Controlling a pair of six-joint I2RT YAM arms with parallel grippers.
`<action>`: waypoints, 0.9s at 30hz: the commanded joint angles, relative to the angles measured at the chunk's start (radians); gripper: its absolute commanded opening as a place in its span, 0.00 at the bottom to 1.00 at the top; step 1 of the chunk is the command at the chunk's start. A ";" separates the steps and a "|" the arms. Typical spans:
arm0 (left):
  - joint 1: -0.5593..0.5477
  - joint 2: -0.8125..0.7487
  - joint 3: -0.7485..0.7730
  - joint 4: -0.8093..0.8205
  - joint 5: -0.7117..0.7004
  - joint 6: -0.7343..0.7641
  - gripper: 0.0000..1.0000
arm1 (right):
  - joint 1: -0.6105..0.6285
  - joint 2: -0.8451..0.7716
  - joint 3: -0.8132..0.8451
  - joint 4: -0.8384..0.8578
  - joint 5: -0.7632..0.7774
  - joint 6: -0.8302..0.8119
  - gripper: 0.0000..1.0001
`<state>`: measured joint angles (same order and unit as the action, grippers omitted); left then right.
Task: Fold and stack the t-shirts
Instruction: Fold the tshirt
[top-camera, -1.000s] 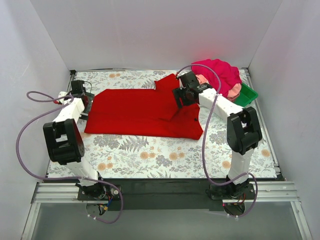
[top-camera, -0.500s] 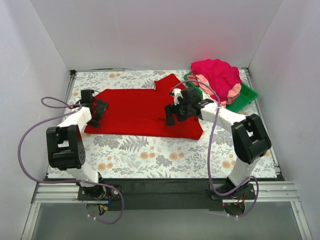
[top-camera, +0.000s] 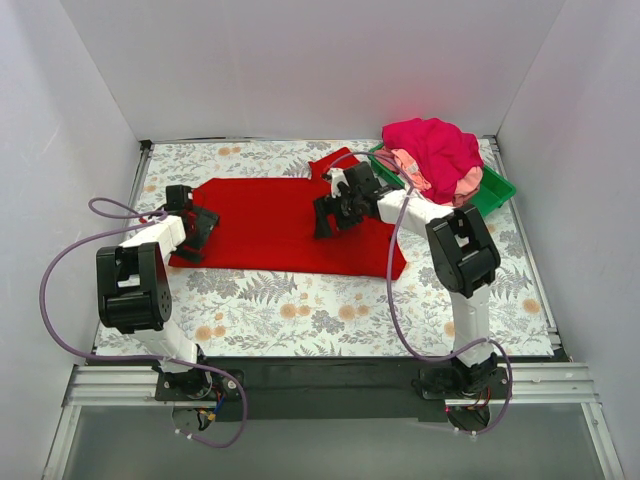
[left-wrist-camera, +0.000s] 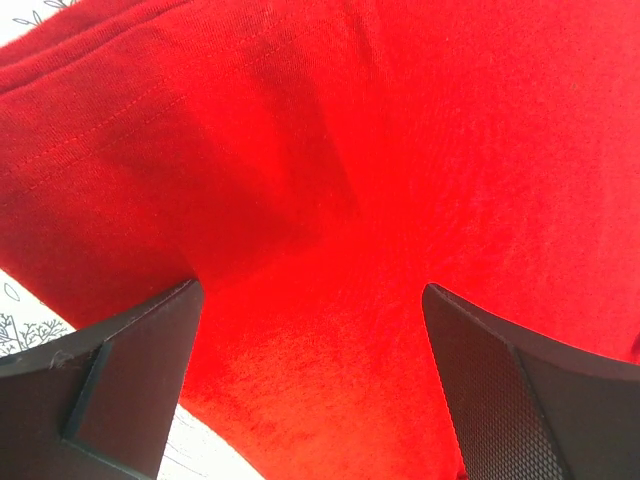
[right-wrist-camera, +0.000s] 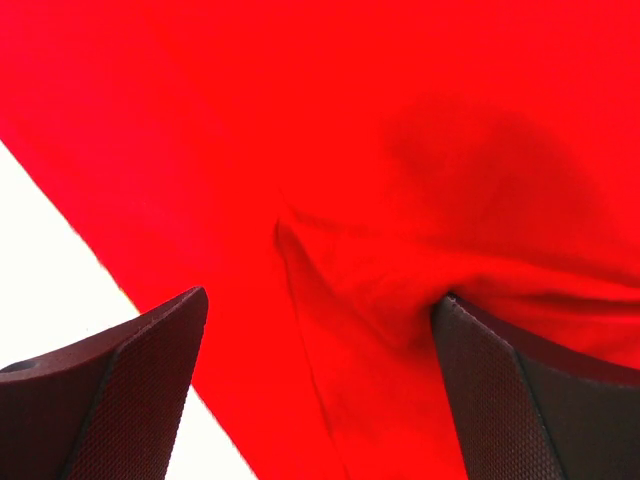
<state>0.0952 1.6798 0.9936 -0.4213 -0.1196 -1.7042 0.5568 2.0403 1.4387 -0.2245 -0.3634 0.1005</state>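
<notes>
Cloth in plain bright red fills both of your wrist views: it is the large red t-shirt (top-camera: 270, 225), spread flat across the middle of the floral table (top-camera: 300, 300), its long side running left to right and one sleeve poking toward the back wall. Your left gripper (top-camera: 196, 228) sits over the shirt's left edge. Its wrist camera shows the two dark fingers (left-wrist-camera: 110, 390) set wide apart with nothing clamped between them. Only flat red fabric and a stitched hem (left-wrist-camera: 100, 140) lie under the gap, and a sliver of table print shows at the lower left corner. Your right gripper (top-camera: 326, 214) is over the right half of the same shirt. Its fingers (right-wrist-camera: 530, 400) are likewise spread wide and hold nothing. A low raised wrinkle (right-wrist-camera: 350, 290) of the red cloth runs between them, closer to the right-hand finger. You cannot tell from these views whether either pair of fingertips actually touches the fabric. At the back right corner the green tray (top-camera: 497, 192) carries a heap of other shirts, with a magenta shirt (top-camera: 435, 143) on top and a light pink shirt (top-camera: 412, 168) showing beneath it at the front. That heap sits near the red t-shirt's back right end.
</notes>
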 joint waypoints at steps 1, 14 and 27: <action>0.003 -0.014 -0.009 0.004 -0.037 0.017 0.92 | -0.001 0.058 0.135 0.060 -0.016 0.045 0.97; 0.003 -0.072 0.010 -0.036 -0.080 0.040 0.92 | -0.015 -0.003 0.171 0.063 0.098 0.100 0.98; 0.003 0.008 -0.016 -0.056 -0.060 0.048 0.92 | -0.011 -0.353 -0.475 0.094 0.139 0.136 0.98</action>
<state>0.0952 1.6733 0.9955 -0.4419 -0.1677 -1.6485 0.5430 1.7287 1.0100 -0.1596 -0.2089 0.2317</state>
